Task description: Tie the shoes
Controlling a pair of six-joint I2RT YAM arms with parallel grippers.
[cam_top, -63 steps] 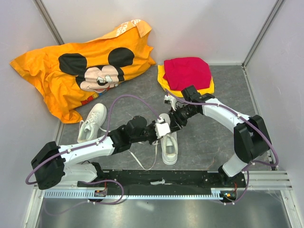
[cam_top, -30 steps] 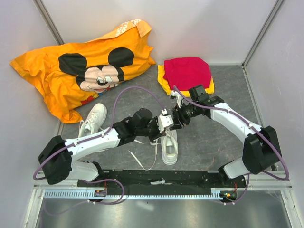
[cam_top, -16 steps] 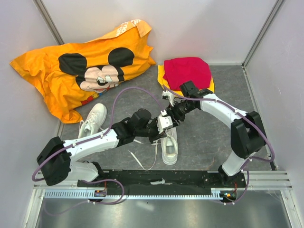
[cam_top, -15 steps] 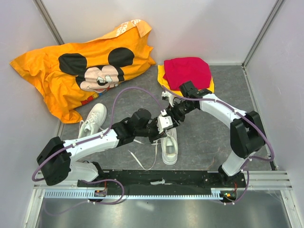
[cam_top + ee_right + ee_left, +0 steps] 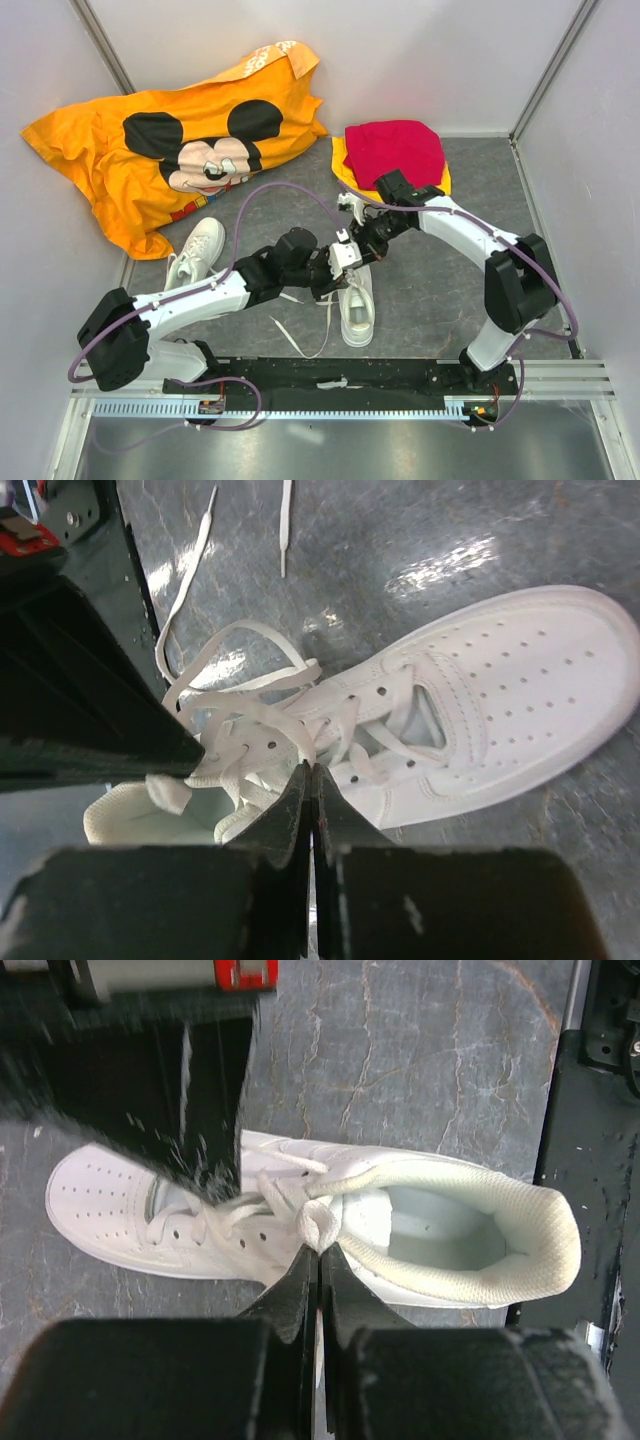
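A white sneaker [image 5: 357, 310] lies in the middle near the front; it also shows in the left wrist view [image 5: 420, 1235] and the right wrist view [image 5: 490, 705]. My left gripper [image 5: 340, 262] is shut on a loop of its white lace [image 5: 318, 1228] just above the tongue. My right gripper [image 5: 362, 246] is shut on another lace loop [image 5: 300, 742] of the same shoe, close beside the left one. Loose lace ends [image 5: 300, 340] trail on the floor to the shoe's left. The second white sneaker [image 5: 196, 257] lies apart at the left.
An orange cartoon-mouse shirt [image 5: 170, 150] lies at the back left. Folded red and yellow cloths [image 5: 393, 152] lie at the back, just behind my right arm. A black base rail [image 5: 340, 378] runs along the front. Walls close in on left, right and back.
Both grippers have barely moved. My right gripper has closed on its lace loop. The shoes have not moved.
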